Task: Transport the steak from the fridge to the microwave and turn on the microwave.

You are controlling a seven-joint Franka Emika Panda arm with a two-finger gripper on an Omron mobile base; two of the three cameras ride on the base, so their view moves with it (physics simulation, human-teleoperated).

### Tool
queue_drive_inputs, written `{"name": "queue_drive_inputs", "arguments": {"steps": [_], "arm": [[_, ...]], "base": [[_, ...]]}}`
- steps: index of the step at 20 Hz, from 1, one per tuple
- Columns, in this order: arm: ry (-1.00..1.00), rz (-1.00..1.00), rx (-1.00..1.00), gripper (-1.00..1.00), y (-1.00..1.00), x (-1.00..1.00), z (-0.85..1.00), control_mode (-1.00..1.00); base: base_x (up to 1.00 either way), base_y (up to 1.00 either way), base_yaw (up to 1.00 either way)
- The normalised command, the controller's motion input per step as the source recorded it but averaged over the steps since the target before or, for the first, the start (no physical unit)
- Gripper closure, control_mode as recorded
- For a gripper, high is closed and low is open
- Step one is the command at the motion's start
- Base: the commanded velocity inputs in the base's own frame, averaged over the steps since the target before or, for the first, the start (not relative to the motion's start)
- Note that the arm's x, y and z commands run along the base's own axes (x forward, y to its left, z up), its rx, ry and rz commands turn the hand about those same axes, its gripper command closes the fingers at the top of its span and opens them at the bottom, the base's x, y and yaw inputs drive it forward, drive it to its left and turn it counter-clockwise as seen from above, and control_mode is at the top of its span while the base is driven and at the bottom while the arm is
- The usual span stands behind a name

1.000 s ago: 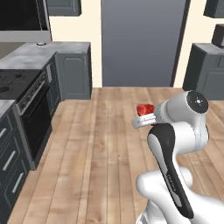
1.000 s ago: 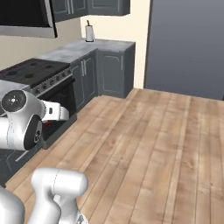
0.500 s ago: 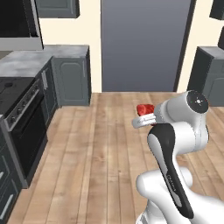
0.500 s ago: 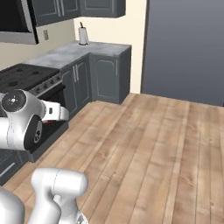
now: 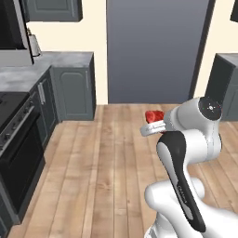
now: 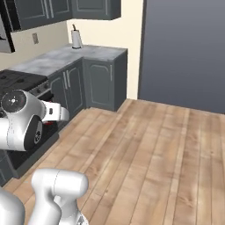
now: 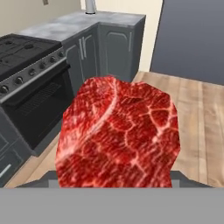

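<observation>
The steak (image 7: pixel 118 135), a lumpy bright red chunk with white marbling, looms close in the hand view, and my gripper is shut on it. From the left base view the steak (image 5: pixel 154 115) shows as a small red lump at the white hand of my gripper (image 5: pixel 153 122), carried high above the wood floor. The hand (image 6: pixel 55 112) points toward the stove in the right base view. A silver-grey corner of the microwave (image 5: pixel 16 58) with dark glass hangs at the upper left. The fridge is out of view.
A black stove (image 5: pixel 11 135) with oven door (image 7: pixel 39 103) stands at the left. Beside it runs a grey counter (image 5: pixel 51 65) on dark cabinets, with a paper towel holder (image 6: pixel 76 38). A tall grey panel (image 5: pixel 153 51) is ahead. Wood floor (image 6: pixel 154 149) lies open.
The whole picture has shifted, so the base has moved: the counter corner and the grey panel look nearer and the stove has slid left. The arm still holds the steak in the same pose.
</observation>
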Motion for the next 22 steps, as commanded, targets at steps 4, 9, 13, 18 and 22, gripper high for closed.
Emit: {"name": "queue_drive_inputs", "arguments": {"steps": [4, 9, 13, 18, 22], "arm": [[0.0, 0.0, 0.0, 1.0, 0.0, 0.0, 0.0, 1.0], [0.0, 0.0, 0.0, 1.0, 0.0, 0.0, 0.0, 1.0], [0.0, 0.0, 0.0, 1.0, 0.0, 0.0, 0.0, 1.0], [0.0, 0.0, 0.0, 1.0, 0.0, 0.0, 0.0, 1.0], [0.0, 0.0, 0.0, 1.0, 0.0, 0.0, 0.0, 1.0]], "base": [[0.76, -0.01, 0.03], [0.76, 0.0, 0.15], [0.75, 0.0, 0.21], [0.72, 0.0, 0.28], [0.69, 0.0, 0.34]]}}
